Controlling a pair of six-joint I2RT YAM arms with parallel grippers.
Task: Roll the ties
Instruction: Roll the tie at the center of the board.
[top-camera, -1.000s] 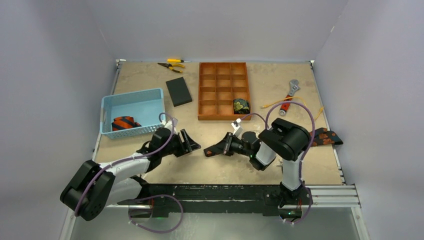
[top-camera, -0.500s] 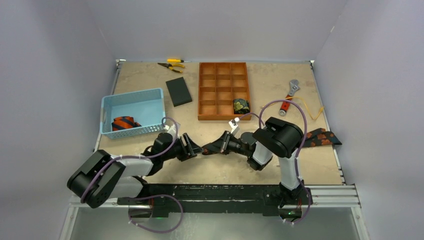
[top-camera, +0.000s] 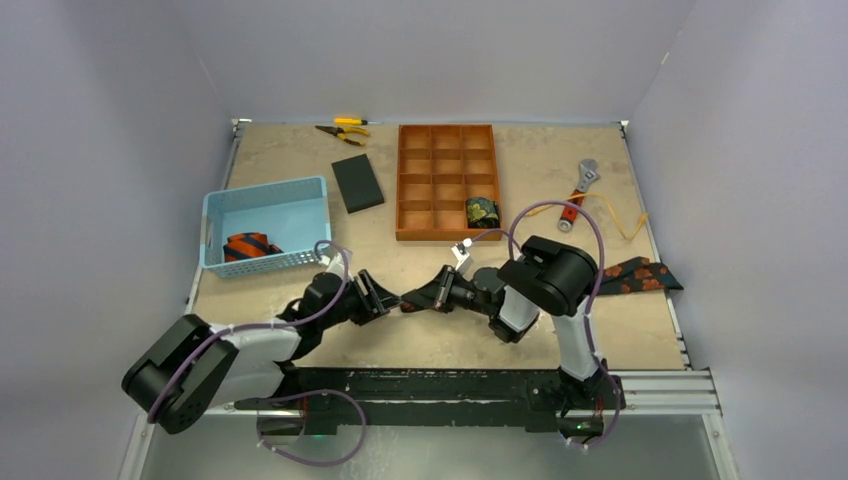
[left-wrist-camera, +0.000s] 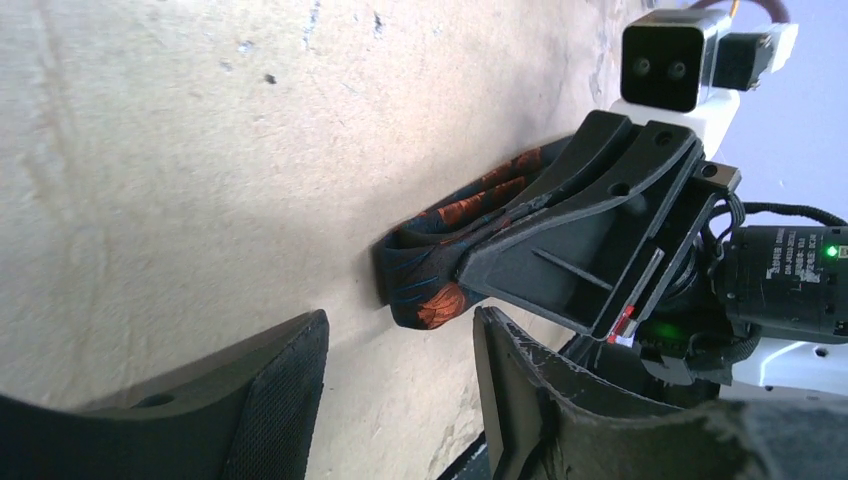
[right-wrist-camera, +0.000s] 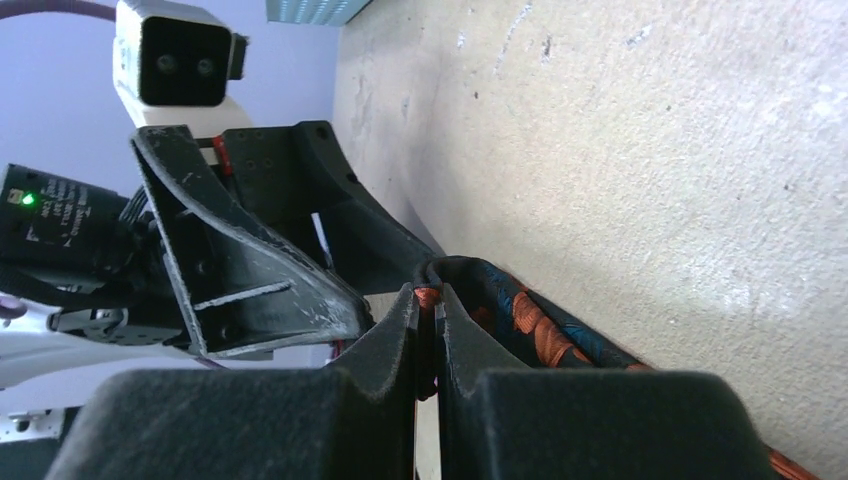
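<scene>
Near centre, the right gripper (right-wrist-camera: 428, 305) pinches the folded end of the red-orange tie (left-wrist-camera: 415, 285), offering it to the left gripper (left-wrist-camera: 400, 375), jaws parted, likely to begin rolling.

The left arm (top-camera: 250, 340) stretches low from the lower left of the top view. The right arm (top-camera: 548, 275) folds down from the right, and their tips nearly meet at centre. The left tool (top-camera: 388, 298) has its fingers apart. The right tool (top-camera: 420, 298) is clamped on a fold of the tie (right-wrist-camera: 525, 322).
</scene>
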